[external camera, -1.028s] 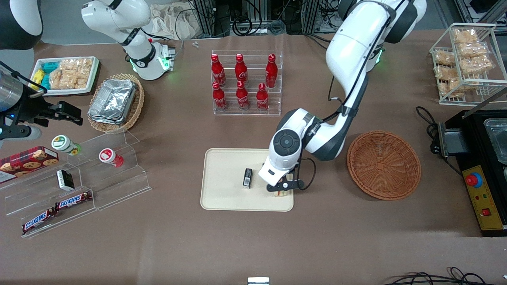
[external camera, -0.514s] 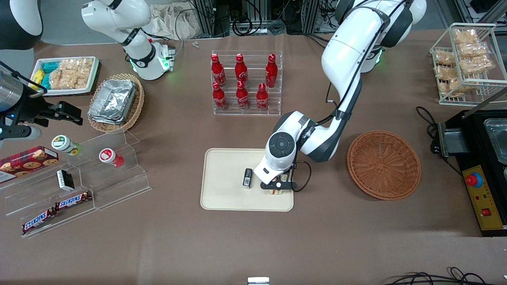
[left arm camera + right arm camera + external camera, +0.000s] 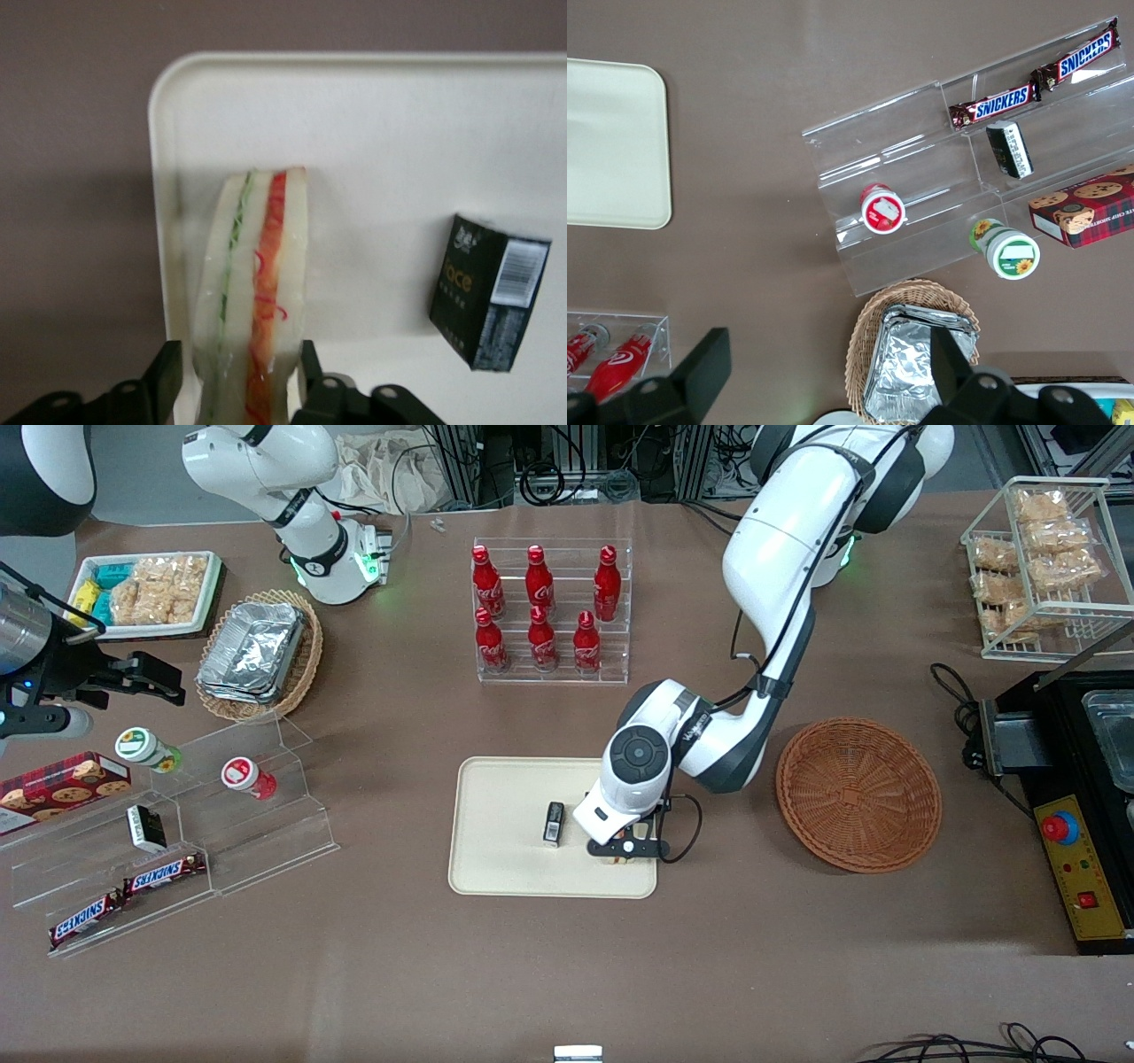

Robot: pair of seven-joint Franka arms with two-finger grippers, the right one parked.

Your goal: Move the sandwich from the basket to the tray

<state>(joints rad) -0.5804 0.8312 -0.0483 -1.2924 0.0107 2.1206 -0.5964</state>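
Observation:
The sandwich (image 3: pixel 257 283), pale bread with green and red-orange filling lines, stands on edge between my left gripper's fingers. The gripper (image 3: pixel 240 363) is opening to let go of the sandwich, one finger beside each bread face. In the front view the gripper (image 3: pixel 625 849) is low over the cream tray (image 3: pixel 505 859), near the tray corner closest to the camera on the basket's side, and only a sliver of the sandwich (image 3: pixel 625 859) shows below it. I cannot tell whether the sandwich touches the tray (image 3: pixel 399 133). The round reddish-brown basket (image 3: pixel 858 793) lies empty beside the tray, toward the working arm's end.
A small black box (image 3: pixel 554 823) (image 3: pixel 487 305) stands on the tray beside the gripper. A clear rack of red bottles (image 3: pixel 549 615) is farther from the camera than the tray. An acrylic snack shelf (image 3: pixel 177 824) and a foil-filled oval basket (image 3: pixel 261 655) lie toward the parked arm's end.
The gripper has shifted a little over the tray's corner and sits slightly lower, now letting go of the sandwich. Less of the sandwich shows under it than before.

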